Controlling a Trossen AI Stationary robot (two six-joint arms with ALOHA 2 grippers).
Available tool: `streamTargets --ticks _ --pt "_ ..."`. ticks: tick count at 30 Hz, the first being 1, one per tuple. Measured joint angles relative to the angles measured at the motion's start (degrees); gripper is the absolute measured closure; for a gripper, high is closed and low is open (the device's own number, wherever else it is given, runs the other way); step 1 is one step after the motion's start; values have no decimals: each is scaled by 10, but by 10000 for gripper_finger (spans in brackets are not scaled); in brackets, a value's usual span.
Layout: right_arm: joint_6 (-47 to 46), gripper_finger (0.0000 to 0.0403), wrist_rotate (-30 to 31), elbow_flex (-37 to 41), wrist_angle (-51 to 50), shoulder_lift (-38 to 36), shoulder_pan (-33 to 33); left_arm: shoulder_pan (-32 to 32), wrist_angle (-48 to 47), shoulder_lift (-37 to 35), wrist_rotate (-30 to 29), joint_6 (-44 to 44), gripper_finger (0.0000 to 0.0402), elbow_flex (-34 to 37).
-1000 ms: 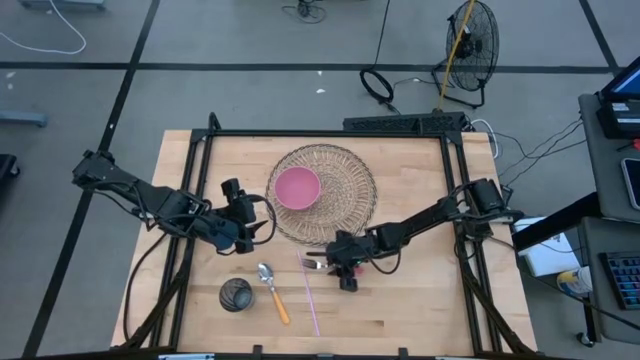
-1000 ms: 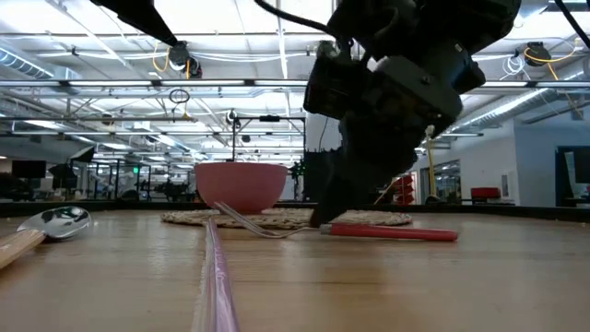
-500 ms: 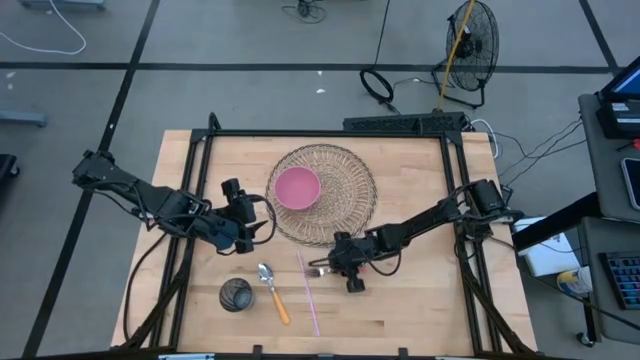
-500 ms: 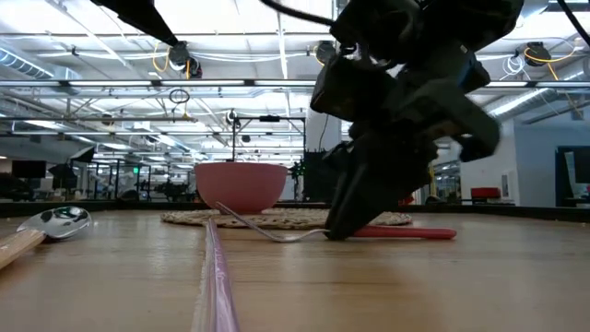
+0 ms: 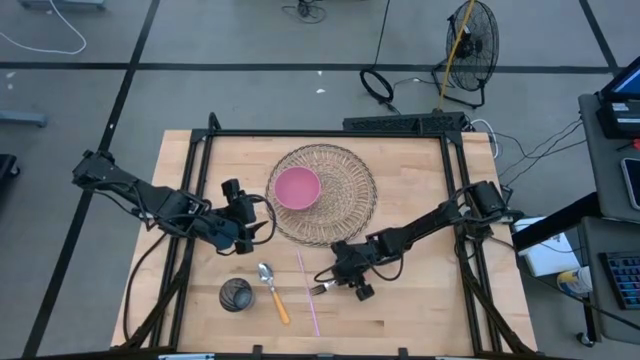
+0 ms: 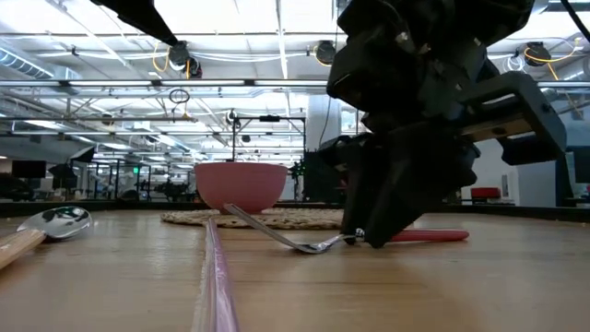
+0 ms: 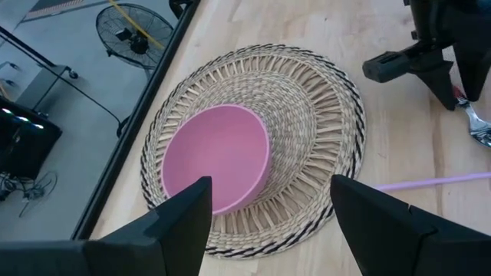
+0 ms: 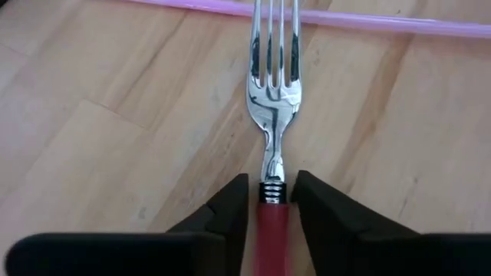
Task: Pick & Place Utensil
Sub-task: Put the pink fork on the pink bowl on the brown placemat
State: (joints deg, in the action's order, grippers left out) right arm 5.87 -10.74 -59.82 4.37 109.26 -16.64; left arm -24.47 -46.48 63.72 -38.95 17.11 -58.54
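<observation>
Right wrist view alone showed the gap plainly: right gripper (image 8: 270, 211) part open around the red handle of the fork (image 8: 271, 100), fingers (image 8: 230, 207) apart on both sides just behind the metal collar, tines reaching to the pink straw (image 8: 383, 21) lying crosswise on the wood. Low view added what the others could not: fork (image 6: 304, 242) lying low on the table (image 6: 387, 295); right gripper (image 6: 369, 238) down at the tabletop.

High view gave the layout only: right gripper (image 5: 352, 280) and fork (image 5: 322, 287) near the front edge of the table (image 5: 420, 310), a little right of centre, just off the mat's front rim. Pink straw (image 5: 308, 292) beside it, running toward the front edge. Spoon (image 5: 272, 290) with a wooden handle farther left, and a dark round object (image 5: 236, 295) left of that.

Left gripper (image 5: 252, 232) held above the left half of the table beside the mat, fingers (image 7: 176, 222) spread apart, grasping nothing.

Woven mat (image 5: 345, 215) at the rear centre carried a pink bowl (image 5: 297, 188) on its left part. Left wrist view looked down into the bowl (image 7: 219, 157): only its bare pink inside.
</observation>
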Motion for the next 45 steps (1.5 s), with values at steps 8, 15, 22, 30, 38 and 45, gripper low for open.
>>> streamTargets --ticks 8,15,22,30,38,45 --pt "-6 236 1 0 26 -47 -1 1 101 9 101 -66 131 0" --pt "-37 209 3 10 -34 -141 -20 16 216 83 215 -173 131 0" --pt "-136 217 117 95 -73 -280 -65 53 333 191 318 -250 131 0" --pt "-247 218 262 220 -63 -432 -129 88 438 285 412 -206 131 0" --pt "-267 224 320 297 -36 -505 -149 87 460 379 434 -119 131 -55" --pt "-262 225 320 312 -25 -517 -149 88 330 479 419 -77 131 -203"
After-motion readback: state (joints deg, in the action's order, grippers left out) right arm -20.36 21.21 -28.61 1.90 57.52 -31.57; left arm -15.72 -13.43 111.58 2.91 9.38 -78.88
